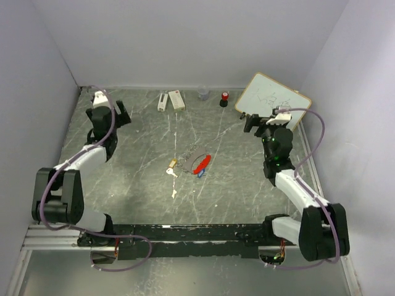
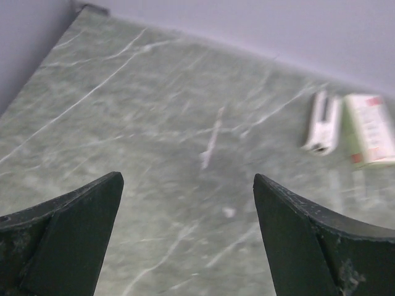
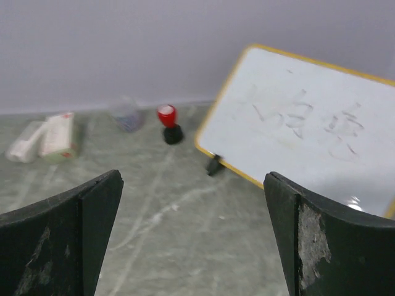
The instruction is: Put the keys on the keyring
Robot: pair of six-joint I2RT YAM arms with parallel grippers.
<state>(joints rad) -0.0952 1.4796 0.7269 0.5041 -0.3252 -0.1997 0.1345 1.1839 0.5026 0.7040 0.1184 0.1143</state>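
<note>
Both the left gripper (image 2: 187,179) and right gripper (image 3: 192,174) gaped empty, well away from the keys (image 1: 173,164). I'd have steadied the keyring (image 1: 201,163) by its red tag, then pinched one key.

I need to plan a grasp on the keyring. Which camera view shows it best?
Top external: the keyring lies mid-table, small but unobstructed, red tag and wire loop visible. The left wrist view shows marble tabletop and two white items; the right wrist shows a whiteboard and stamp. Neither shows the keyring.
</note>
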